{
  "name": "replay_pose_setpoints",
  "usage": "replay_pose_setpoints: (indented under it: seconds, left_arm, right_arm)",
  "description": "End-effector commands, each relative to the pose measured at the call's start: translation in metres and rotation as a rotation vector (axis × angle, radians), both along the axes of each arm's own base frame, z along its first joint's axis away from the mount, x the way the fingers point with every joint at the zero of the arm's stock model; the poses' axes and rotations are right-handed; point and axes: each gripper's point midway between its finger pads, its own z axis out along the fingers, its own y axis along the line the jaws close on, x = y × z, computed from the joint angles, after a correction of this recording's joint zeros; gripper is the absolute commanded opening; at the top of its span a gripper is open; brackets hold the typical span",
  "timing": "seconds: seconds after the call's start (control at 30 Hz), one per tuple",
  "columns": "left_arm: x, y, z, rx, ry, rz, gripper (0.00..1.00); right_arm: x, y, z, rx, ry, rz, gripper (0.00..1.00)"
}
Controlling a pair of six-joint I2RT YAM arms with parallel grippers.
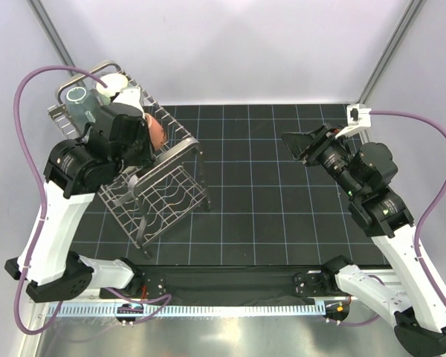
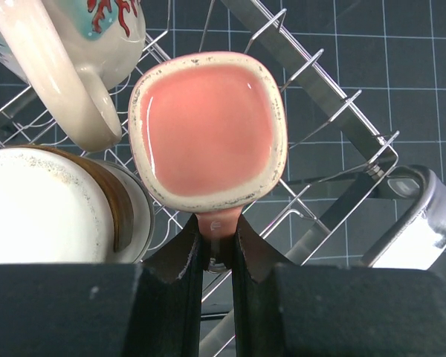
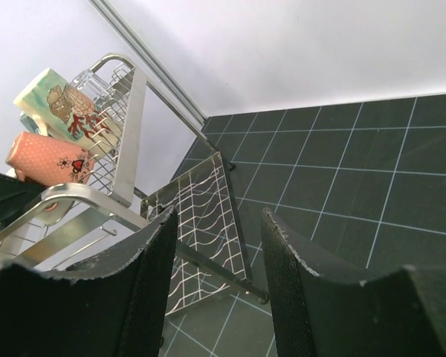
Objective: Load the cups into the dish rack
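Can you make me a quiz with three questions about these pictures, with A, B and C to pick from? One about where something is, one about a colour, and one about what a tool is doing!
1. Where is the pink mug?
A. On the mat beside the right arm
B. In the left tool, over the dish rack
C. Underneath the rack

2. What colour is the mat?
A. Yellow
B. Green
C. Black with pale grid lines

3. How is the right tool?
A. Open and empty
B. Shut on a cup
C. Shut on the rack

Answers:
1 B: the left wrist view shows the tool pinching the mug's handle above the wires.
2 C: the top view shows dark squares with thin light lines.
3 A: its jaws stand apart with nothing held between them.
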Motion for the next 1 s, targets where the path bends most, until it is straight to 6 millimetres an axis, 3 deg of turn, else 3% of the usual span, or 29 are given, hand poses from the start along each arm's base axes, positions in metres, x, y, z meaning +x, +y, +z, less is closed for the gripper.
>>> replay_pose_setpoints:
  seconds: [0.0,0.33,0.6,0.77,0.97]
  left_arm:
    - [-0.042,0.032,-0.043,0.178,0.234,0.003,0.00]
    - [-0.044,0.023,-0.052,0.175,0.284,-0.033,0.01]
    - [-0.049,0.023,-0.057,0.163,0.309,-0.034,0.20]
    - [-0.049,0.021,-0.058,0.161,0.316,-0.037,0.27]
    - [-0.049,0.023,-0.056,0.160,0.307,-0.028,0.28]
  right_arm:
    - [-0.005,0.000,0.007,0.021,-0.026,0.011,0.51]
    - [-0.007,0.002,0.005,0.030,-0.018,0.019,0.51]
    - [-0.007,0.002,0.008,0.036,-0.021,0.022,0.51]
    - [-0.006,0.005,0.006,0.034,-0.015,0.032,0.51]
    - [-0.005,0.005,0.006,0.034,-0.015,0.030,0.51]
